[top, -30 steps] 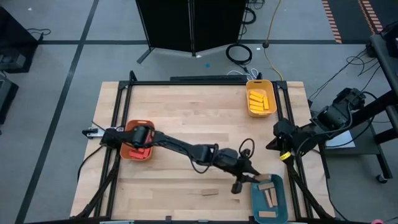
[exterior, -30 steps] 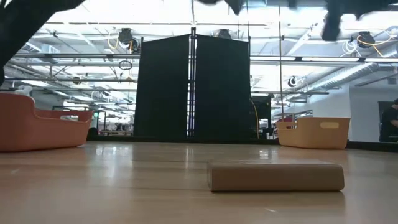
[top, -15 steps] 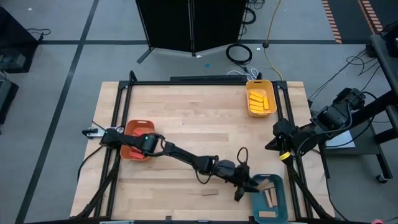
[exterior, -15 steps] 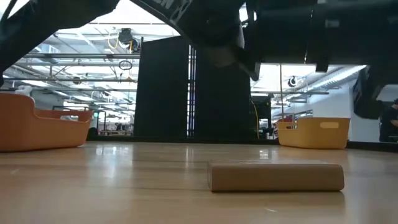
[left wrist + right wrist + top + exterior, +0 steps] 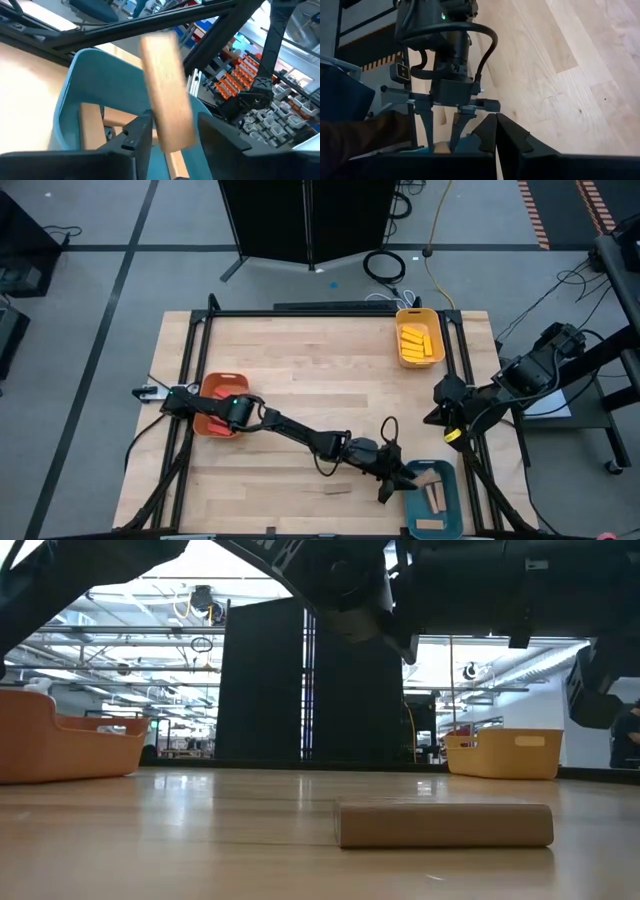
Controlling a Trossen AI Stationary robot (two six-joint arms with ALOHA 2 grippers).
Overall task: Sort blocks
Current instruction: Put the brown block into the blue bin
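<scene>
A: Blocks first, from the high view: where do they lie?
B: Sorted by colour, mostly. Yellow blocks (image 5: pixel 418 341) fill the yellow tray (image 5: pixel 400 314) at the far right, and tan blocks (image 5: pixel 433 492) lie in the teal tray (image 5: pixel 412 506) at the near edge. One tan block (image 5: pixel 336 489) sits loose on the table (image 5: pixel 300 380). The left gripper (image 5: pixel 398 483) hangs at the teal tray's rim, so that is where its load belongs.

A: And the low view?
B: The loose block (image 5: pixel 443 823) lies flat close to the camera, likely the next one to collect. An orange tray (image 5: pixel 60 747) stands at one side.

A: Left wrist view?
B: A tan block (image 5: pixel 166 97) stands on end between the fingers (image 5: pixel 131 136), blurred, right over the teal tray (image 5: pixel 75 95). The fingers look parted and I judge it released, though contact is hard to rule out.

A: Right wrist view?
B: The right gripper (image 5: pixel 494 122) is closed on nothing, parked just inside the table's right edge. It looks across at the left gripper (image 5: pixel 442 127), whose jaws stand apart.
</scene>
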